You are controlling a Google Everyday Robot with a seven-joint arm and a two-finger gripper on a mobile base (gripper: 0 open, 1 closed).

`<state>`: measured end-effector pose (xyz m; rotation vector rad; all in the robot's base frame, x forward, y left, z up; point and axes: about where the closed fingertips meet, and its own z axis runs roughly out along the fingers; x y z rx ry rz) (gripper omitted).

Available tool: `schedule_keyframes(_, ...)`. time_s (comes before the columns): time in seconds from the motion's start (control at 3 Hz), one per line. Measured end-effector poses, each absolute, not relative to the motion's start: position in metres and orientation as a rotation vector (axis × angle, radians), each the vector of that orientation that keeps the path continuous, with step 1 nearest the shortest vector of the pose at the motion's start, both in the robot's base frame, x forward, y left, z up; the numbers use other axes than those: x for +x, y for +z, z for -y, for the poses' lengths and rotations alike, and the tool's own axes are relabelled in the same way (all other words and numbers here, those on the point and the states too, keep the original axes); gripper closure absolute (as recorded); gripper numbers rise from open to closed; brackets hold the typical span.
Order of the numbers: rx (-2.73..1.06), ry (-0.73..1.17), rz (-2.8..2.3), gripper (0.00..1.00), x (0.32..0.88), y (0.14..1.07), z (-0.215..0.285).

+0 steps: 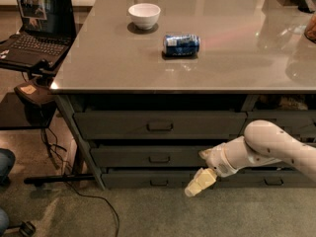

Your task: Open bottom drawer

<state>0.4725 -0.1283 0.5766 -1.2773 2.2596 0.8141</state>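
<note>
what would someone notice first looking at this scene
The bulky white robot arm extending in from the right stands out most, its cream hand low in front of the slim dark-grey bottom drawer, to the right of that drawer's centre handle. Next come the blue can lying on its side and the white bowl on the wide grey tabletop, with an open black laptop at far left.

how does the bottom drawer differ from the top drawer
The bottom drawer has a slimmer front than the top drawer. The bottom drawer sits by the floor, the top drawer under the tabletop. The gripper hangs before the bottom drawer, right of its handle; the top drawer is unobstructed. Both are dark grey with centre handles.
</note>
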Motion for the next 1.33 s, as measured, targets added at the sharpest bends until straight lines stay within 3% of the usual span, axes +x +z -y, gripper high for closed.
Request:
schedule_keyframes(0.33,-1.427,0.624,-2.209,0.00,0.475,0.578,0.127)
schedule_keyframes(0.67,-1.767,0.266,-2.059,0.00,0.495,0.605,0.127)
schedule_keyframes(1.0,-1.861,0.165,-2.006,0.00,0.505,0.609,0.128)
schedule_keyframes(1.33,-1.743,0.199,-2.093,0.00,0.503,0.565,0.153)
